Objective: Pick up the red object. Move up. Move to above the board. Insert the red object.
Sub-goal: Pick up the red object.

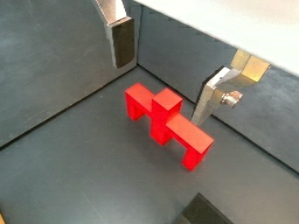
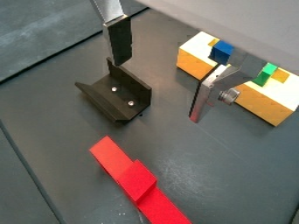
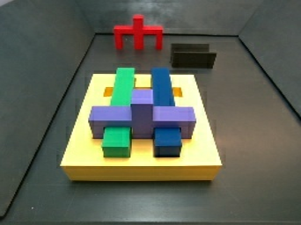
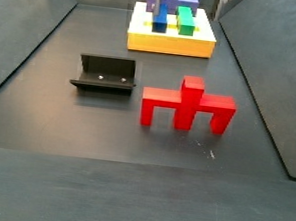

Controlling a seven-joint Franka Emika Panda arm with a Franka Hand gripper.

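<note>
Dark bench [image 4: 58,92] carries one red object [image 4: 188,105], one board [image 3: 83,145], one fixture [image 4: 107,76], well apart; my hand [image 1: 163,66] hovers spread, clear above.

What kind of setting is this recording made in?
Likely a lab test bench for robot insertion trials: a dark walled enclosure floor, a yellow board bearing fitted blocks, a loose red object and a bolted fixture. The gripper hangs above the red object, fingers apart.
</note>
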